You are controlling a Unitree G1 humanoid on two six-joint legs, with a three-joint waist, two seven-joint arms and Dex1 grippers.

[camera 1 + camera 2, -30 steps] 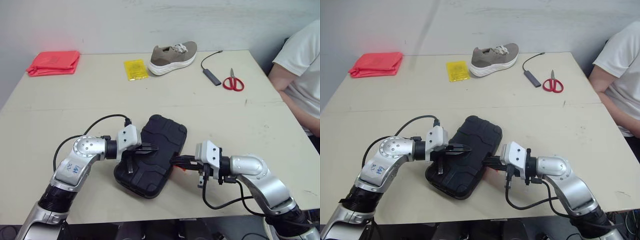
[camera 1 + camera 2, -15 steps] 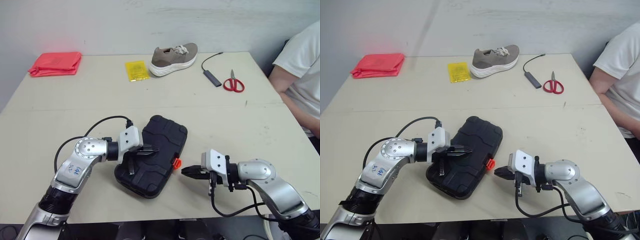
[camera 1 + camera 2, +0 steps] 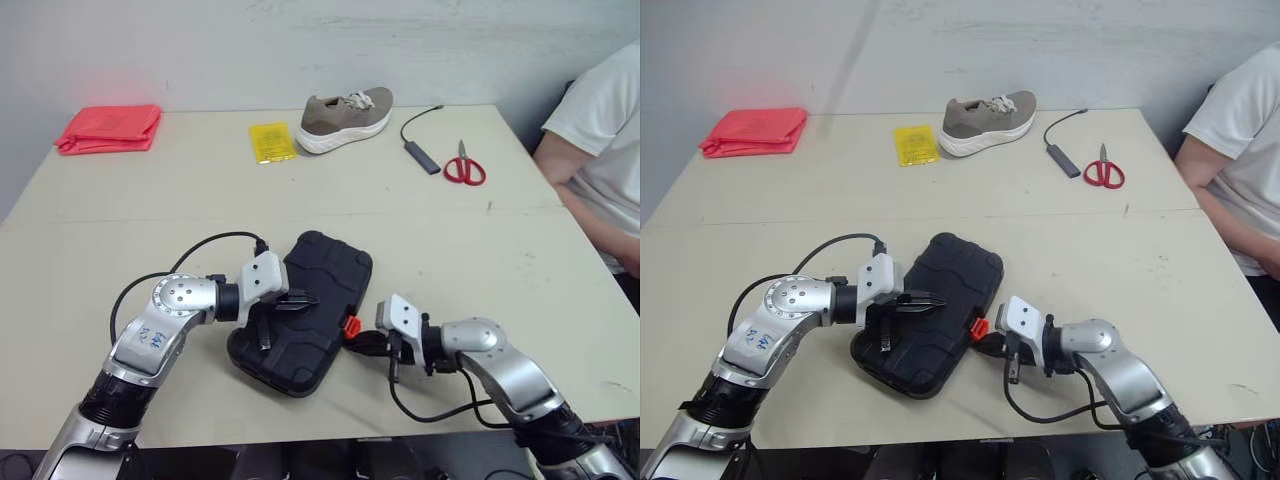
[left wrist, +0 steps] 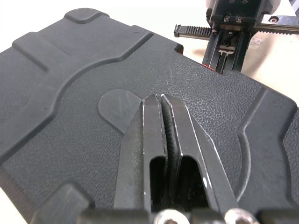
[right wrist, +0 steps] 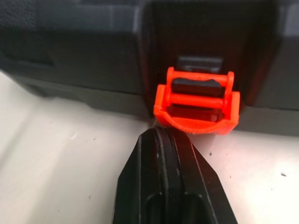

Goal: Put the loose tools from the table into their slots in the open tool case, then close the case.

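The black tool case (image 3: 318, 285) lies closed near the table's front edge, lid up. Its orange latch (image 3: 351, 326) sticks out from the right side, flipped away from the case (image 5: 196, 100). My left gripper (image 3: 308, 298) is shut and rests its tips on the lid's middle (image 4: 161, 100). My right gripper (image 3: 364, 340) is shut, low on the table, and its tips (image 5: 161, 136) sit just under the latch's lower edge, touching or nearly touching it. No loose tools lie around the case.
At the back of the table are a red cloth (image 3: 108, 127), a yellow packet (image 3: 271, 140), a shoe (image 3: 345, 117), a cabled adapter (image 3: 422, 155) and red scissors (image 3: 463, 165). A person in a white shirt (image 3: 600, 140) sits at the right edge.
My right gripper drew back to the right from the case, uncovering the orange latch, then came back in to the latch. My left gripper stayed on the lid.
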